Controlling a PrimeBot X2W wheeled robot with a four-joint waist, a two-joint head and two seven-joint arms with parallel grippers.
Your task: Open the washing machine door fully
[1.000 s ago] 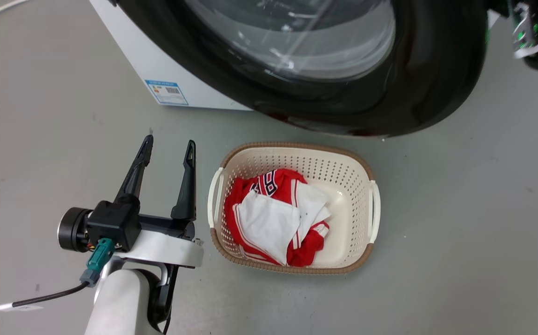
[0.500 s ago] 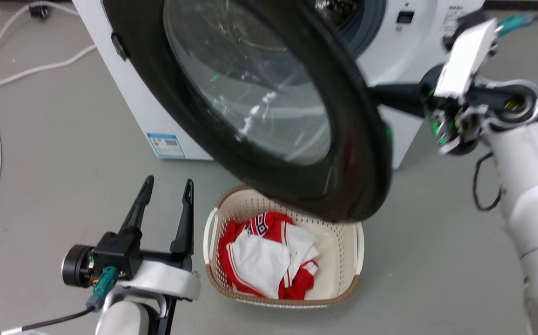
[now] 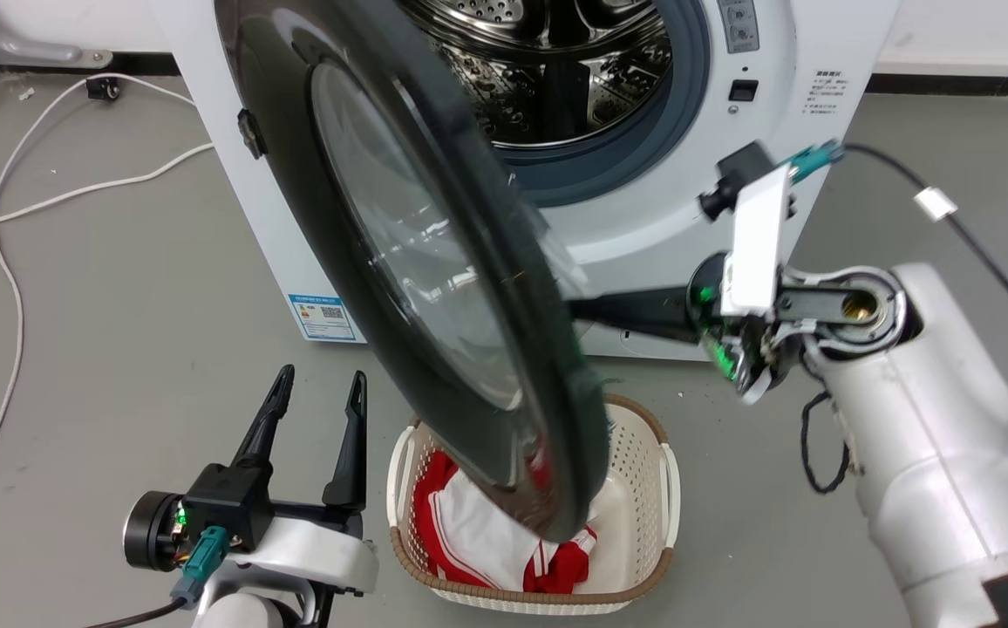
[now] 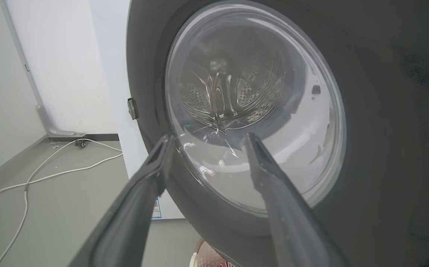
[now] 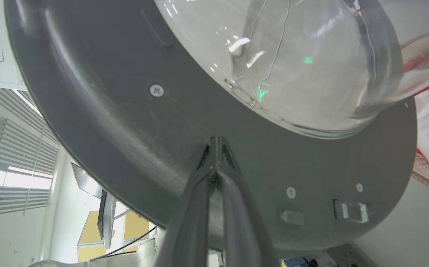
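Washing machine door [image 3: 434, 288] is seen half-swung at the centre of the head view, its lower edge over the laundry basket [image 3: 668, 488]. The right gripper [image 5: 216, 144] is pinched together, tips laid on the door's grey inner face; the left gripper [image 3: 321, 377] is spread wide at lower left. A slip off that face could be caused by pushing askew, and the door could be swung into the left gripper. On the washing machine [image 3: 643, 227], the blue label [image 3: 323, 316] cannot be read.

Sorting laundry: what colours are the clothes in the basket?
Red and white clothes, best in head view.
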